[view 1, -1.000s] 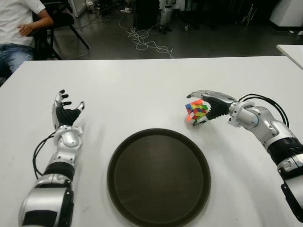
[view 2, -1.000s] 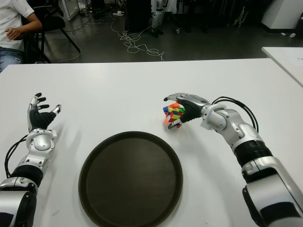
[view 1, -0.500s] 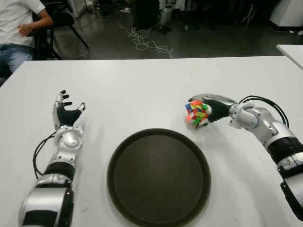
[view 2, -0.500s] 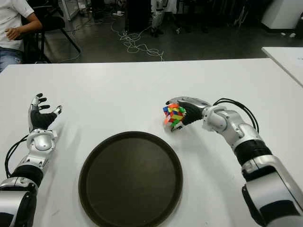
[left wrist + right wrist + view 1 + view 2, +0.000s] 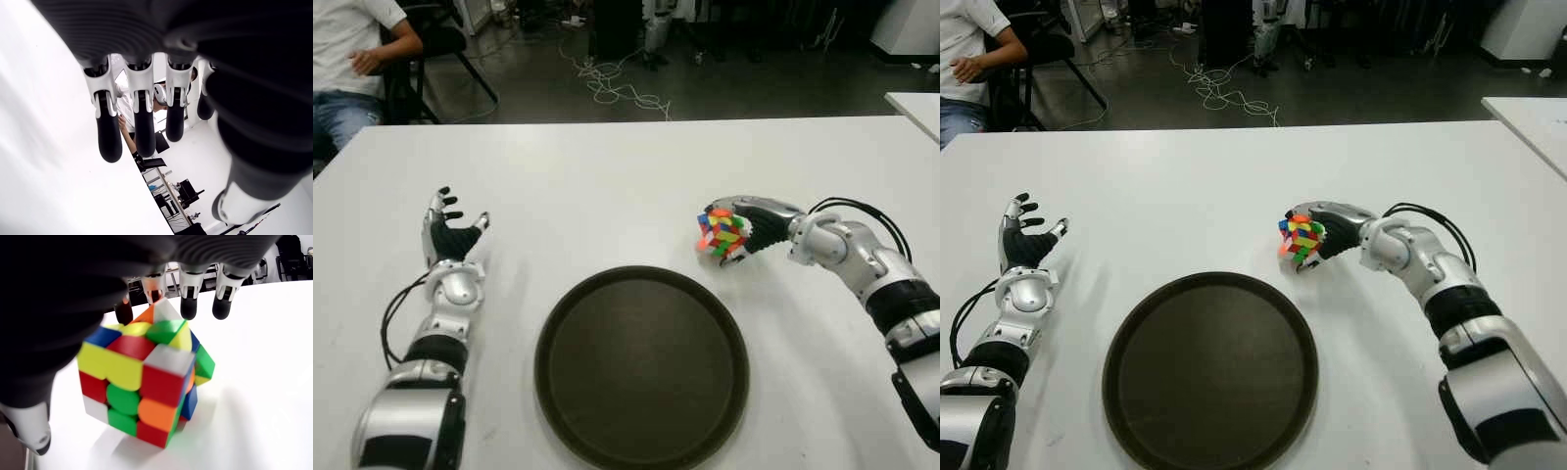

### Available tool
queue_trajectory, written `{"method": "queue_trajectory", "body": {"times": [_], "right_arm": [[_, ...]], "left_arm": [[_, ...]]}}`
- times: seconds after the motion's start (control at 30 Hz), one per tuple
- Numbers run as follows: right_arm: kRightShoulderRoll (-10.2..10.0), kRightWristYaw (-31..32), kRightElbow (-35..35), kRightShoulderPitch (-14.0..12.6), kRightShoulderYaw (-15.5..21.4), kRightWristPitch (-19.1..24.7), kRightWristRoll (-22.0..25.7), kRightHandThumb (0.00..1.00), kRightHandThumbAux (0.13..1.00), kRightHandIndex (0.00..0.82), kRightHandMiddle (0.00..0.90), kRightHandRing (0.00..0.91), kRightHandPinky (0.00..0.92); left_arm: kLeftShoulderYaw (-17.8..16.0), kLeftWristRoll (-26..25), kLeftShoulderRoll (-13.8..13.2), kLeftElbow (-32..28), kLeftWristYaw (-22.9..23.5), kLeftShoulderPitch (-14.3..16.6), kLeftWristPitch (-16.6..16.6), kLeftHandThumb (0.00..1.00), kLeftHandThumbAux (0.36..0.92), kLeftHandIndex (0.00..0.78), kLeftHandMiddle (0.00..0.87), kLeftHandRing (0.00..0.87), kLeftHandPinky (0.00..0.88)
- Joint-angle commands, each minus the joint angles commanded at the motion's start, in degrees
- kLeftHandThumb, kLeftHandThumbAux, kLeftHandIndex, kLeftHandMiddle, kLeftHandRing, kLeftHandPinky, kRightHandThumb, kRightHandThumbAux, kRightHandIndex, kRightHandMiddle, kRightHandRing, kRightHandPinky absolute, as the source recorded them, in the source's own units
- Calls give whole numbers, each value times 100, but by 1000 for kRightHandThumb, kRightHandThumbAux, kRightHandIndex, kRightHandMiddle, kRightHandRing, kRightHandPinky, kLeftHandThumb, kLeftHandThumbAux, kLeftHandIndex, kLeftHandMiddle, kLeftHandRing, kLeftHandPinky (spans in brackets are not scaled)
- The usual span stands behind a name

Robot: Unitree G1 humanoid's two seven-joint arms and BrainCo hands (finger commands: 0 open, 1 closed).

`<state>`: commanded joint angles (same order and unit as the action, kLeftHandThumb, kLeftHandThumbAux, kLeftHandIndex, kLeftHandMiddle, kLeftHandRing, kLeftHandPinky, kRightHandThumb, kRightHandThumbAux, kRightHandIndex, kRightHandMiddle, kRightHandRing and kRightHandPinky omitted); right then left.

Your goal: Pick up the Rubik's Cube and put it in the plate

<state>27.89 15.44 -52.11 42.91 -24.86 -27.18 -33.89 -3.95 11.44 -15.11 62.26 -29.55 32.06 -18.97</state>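
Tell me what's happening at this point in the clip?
The right robot hand has its fingers closed around the Rubik's Cube, at the far right edge of the dark round plate on the white table. The right wrist view shows the cube tilted on one corner, so it looks barely lifted, if at all. The plate holds nothing yet. The left robot hand shows to the plate's left, fingers spread and holding nothing. A person sits in the background.

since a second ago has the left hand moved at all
No. The left hand shows in the same spot left of the plate, fingers spread, holding nothing.
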Motion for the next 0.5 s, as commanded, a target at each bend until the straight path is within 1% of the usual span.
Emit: {"method": "queue_trajectory", "body": {"times": [0.1, 0.27, 0.4, 0.5], "right_arm": [[0, -26, -51, 34, -16, 19, -27, 0, 622, 0, 0, 0, 0], [-15, -62, -130, 78, -24, 15, -35, 0, 628, 0, 0, 0, 0], [-15, -96, -196, 134, -27, -27, -37, 0, 652, 0, 0, 0, 0], [-11, -145, -202, 140, -42, -12, -66, 0, 647, 0, 0, 0, 0]], "left_arm": [[0, -7, 2, 8, 12, 4, -7, 93, 780, 132, 207, 248, 335], [-14, -33, 9, 18, 36, 4, -47, 118, 788, 131, 208, 260, 369], [-31, -60, 13, 23, 74, 0, -96, 140, 772, 132, 215, 272, 382], [-34, -61, 17, 15, 80, -9, -109, 140, 765, 128, 217, 275, 378]]}}
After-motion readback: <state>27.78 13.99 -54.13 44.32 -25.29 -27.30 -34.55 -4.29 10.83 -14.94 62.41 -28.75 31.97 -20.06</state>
